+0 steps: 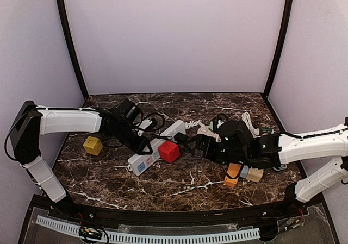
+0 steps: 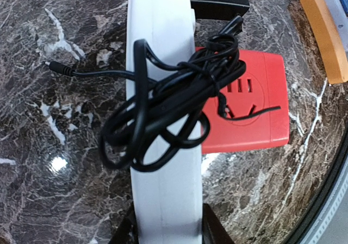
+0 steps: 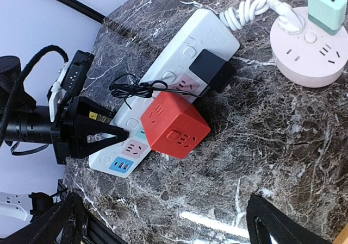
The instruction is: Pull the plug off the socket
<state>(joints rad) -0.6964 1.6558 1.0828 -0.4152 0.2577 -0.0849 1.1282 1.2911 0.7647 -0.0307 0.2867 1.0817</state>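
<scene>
Nearest on the right of the desk [image 1: 179,187] lies an orange block [image 1: 232,174]. The right pincer [image 3: 163,214] hangs released, its fingers wide apart and grasping nothing. Just beyond it a red cube [image 3: 175,125] sits against the white power strip [image 3: 209,35], whose near-left end the left pincer [image 3: 122,135] has clenched. A tangled black cord [image 2: 168,102] lies across the strip. Farther along, the black plug [image 3: 212,69] sits in the strip. Right of the strip stands a pink round socket [image 3: 310,54].
</scene>
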